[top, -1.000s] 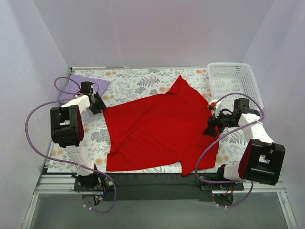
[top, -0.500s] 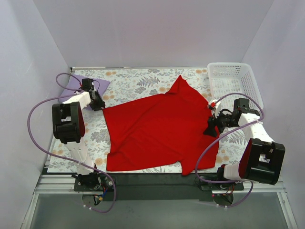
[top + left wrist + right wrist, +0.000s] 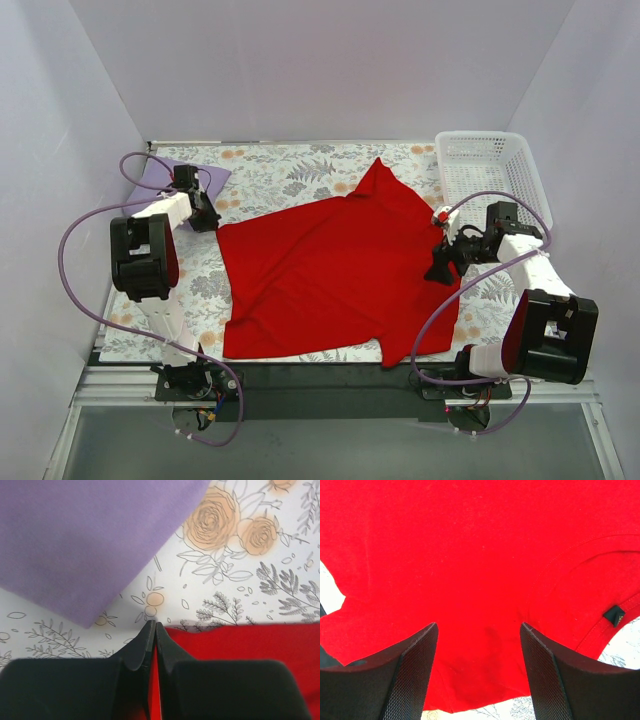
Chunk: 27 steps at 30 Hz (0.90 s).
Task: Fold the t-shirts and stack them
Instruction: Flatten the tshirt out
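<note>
Spread out flat in the middle of the flowered cloth point(image 3: 280, 170): the red shirt point(image 3: 330, 270), with one pointed part reaching toward the back. Off in the back left corner, apart from the red one: the purple shirt point(image 3: 165, 180), lying flat. At the back right, a white basket point(image 3: 485, 165).

At the left corner of the red shirt, down low: the left pincer point(image 3: 207, 218). Shut tight, tips together right at the shirt's edge, with a thin strip of red showing in the slit between the jaws. Pinching that corner, by the look of it. Just past the tips, bare flowered cloth, then the purple shirt's edge.

At the right edge of the red shirt: the right pincer point(image 3: 443, 268). Wide open, one finger out to each side, nothing held. Under it only red cloth, with the neck seam and a small dark tag point(image 3: 614, 615) off to one side.
</note>
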### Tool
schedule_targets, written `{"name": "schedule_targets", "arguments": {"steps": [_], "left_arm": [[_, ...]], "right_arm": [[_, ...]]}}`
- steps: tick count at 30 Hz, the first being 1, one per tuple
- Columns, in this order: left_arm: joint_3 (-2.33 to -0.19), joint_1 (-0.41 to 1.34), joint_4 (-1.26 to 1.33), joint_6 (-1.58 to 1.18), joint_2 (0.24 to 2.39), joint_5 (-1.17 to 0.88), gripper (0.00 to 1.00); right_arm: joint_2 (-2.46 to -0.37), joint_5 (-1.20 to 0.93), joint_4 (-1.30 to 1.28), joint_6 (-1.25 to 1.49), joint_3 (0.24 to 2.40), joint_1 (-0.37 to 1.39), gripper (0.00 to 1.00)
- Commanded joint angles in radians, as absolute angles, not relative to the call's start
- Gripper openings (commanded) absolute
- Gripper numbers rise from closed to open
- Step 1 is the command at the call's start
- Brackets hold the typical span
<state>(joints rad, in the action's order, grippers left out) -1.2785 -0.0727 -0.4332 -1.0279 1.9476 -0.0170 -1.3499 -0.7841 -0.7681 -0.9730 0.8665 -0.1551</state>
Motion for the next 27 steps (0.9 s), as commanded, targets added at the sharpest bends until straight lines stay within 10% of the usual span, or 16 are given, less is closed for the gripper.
{"name": "schedule_targets", "arguments": {"steps": [1,5,9,27], "left_arm": [[-1.236,-0.064,-0.476,-1.017,1.931,-0.074,0.0],[-1.25,-0.064,-0.472,-1.034,1.895,-0.065,0.01],[-1.253,-0.069,-0.48,-1.058,1.855,-0.012,0.37],[-1.201,-0.089,-0.43,-1.068,1.691,-0.073,0.41]], "right_arm": [[-1.348,-0.785,-0.787,-0.96,0.9,-0.141,0.72],[-1.347,-0.781,-0.787,-0.956,0.9,-0.133,0.73],[-1.341,-0.775,-0.785,-0.954,0.899,-0.129,0.73],[-1.353,-0.773,-0.784,-0.957,0.877,-0.127,0.73]]}}
